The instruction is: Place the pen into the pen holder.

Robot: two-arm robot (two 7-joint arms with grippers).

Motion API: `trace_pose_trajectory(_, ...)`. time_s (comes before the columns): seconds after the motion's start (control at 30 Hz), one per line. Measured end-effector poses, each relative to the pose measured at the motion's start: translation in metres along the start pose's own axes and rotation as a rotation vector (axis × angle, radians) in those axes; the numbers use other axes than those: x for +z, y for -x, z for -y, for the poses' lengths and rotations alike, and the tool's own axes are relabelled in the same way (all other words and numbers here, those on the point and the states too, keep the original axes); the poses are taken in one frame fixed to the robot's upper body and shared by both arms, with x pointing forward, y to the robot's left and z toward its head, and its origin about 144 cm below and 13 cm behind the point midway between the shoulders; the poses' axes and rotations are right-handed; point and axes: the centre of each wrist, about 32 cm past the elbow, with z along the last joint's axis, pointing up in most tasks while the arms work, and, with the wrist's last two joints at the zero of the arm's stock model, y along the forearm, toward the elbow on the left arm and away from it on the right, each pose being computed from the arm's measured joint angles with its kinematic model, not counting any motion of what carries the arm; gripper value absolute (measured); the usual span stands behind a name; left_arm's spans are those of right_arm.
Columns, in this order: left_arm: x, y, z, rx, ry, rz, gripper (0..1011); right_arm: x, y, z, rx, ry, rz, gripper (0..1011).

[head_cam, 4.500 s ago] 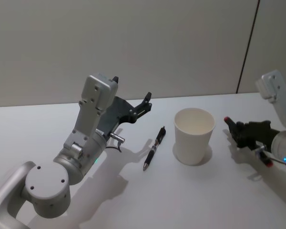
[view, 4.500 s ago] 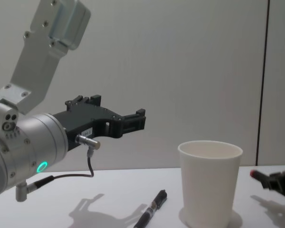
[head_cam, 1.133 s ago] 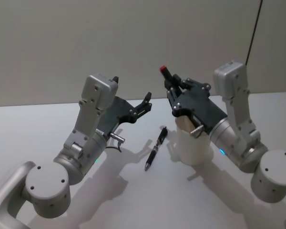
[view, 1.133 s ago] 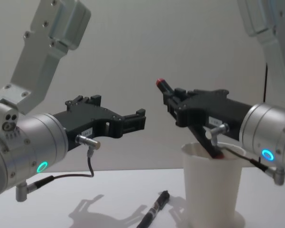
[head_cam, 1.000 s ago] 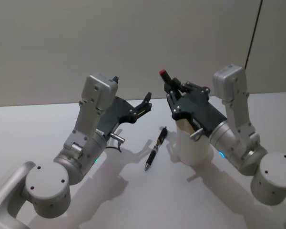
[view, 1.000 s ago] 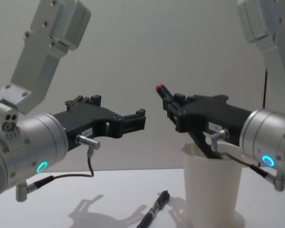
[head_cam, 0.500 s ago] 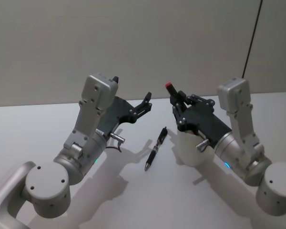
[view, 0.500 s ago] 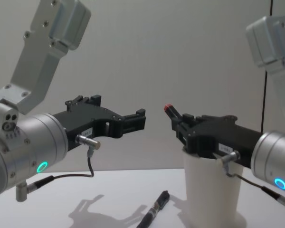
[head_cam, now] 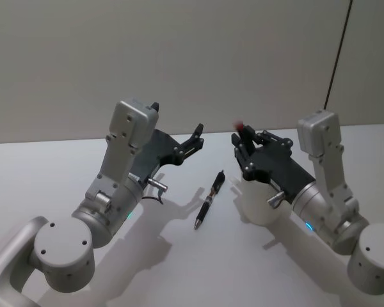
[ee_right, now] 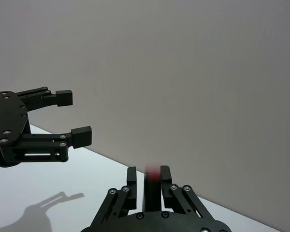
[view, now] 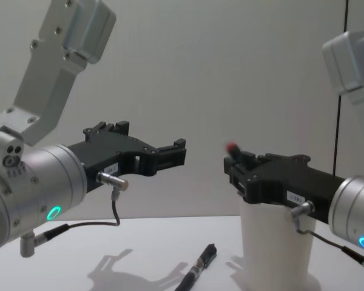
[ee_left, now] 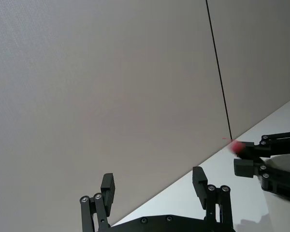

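Releasing the red-tipped pen [view: 232,147], judged light, stiff, slick, best pinched mid-barrel, right gripper [head_cam: 246,144] hangs over the flimsy pen holder [view: 273,254]; left gripper [ee_left: 153,178] gapes idle at left

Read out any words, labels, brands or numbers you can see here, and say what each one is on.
Nothing legible.
White sticker on the left gripper: print too small to read.
White sticker on the right gripper: print too small to read.
Black pen lying on the table: pale band, too blurred to read.
Plain white paper cup: no print visible.
Red-tipped pen being released by the right gripper: no print visible.
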Motion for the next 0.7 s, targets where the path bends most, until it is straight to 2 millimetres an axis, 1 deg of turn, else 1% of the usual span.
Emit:
trace_pose_trajectory(0.03, 0.0, 0.0, 0.0, 0.0, 0.0, 0.0, 1001, 0.0, 0.0, 0.0, 0.0, 0.0, 0.0, 264)
trace_pose_trajectory(0.07, 0.0, 0.0, 0.0, 0.0, 0.0, 0.0, 1001, -0.0002, 0.0, 0.0003, -0.001, 0.001, 0.0, 308)
trace_pose_trajectory(0.2, 0.0, 0.0, 0.0, 0.0, 0.0, 0.0, 1001, -0.0007, -0.0001, 0.001, -0.002, 0.002, -0.001, 426)
trace_pose_trajectory(0.23, 0.0, 0.0, 0.0, 0.0, 0.0, 0.0, 1001, -0.0008, -0.0002, 0.0012, -0.002, 0.002, -0.001, 486)
trace_pose_trajectory(0.27, 0.0, 0.0, 0.0, 0.0, 0.0, 0.0, 1001, -0.0009, -0.0002, 0.0013, -0.002, 0.003, -0.001, 486)
trace_pose_trajectory(0.33, 0.0, 0.0, 0.0, 0.0, 0.0, 0.0, 1001, -0.001, -0.0003, 0.0015, -0.002, 0.003, -0.001, 540)
trace_pose_trajectory(0.37, 0.0, 0.0, 0.0, 0.0, 0.0, 0.0, 1001, -0.001, -0.0003, 0.0016, -0.003, 0.003, -0.001, 599)
trace_pose_trajectory(0.4, 0.0, 0.0, 0.0, 0.0, 0.0, 0.0, 1001, -0.0011, -0.0003, 0.0017, -0.003, 0.004, -0.001, 624)
trace_pose_trajectory(0.47, 0.0, 0.0, 0.0, 0.0, 0.0, 0.0, 1001, -0.0012, -0.0003, 0.0019, -0.003, 0.004, -0.001, 708)
trace_pose_trajectory(0.57, 0.0, 0.0, 0.0, 0.0, 0.0, 0.0, 1001, -0.0014, -0.0003, 0.002, -0.003, 0.005, -0.001, 765)
trace_pose_trajectory(0.6, 0.0, 0.0, 0.0, 0.0, 0.0, 0.0, 1001, -0.0015, -0.0003, 0.0021, -0.003, 0.005, -0.001, 818)
trace_pose_trajectory(0.67, 0.0, 0.0, 0.0, 0.0, 0.0, 0.0, 1001, -0.0016, -0.0003, 0.0021, -0.004, 0.006, -0.001, 857)
trace_pose_trajectory(0.7, 0.0, 0.0, 0.0, 0.0, 0.0, 0.0, 1001, -0.0017, -0.0003, 0.0021, -0.004, 0.006, -0.001, 907)
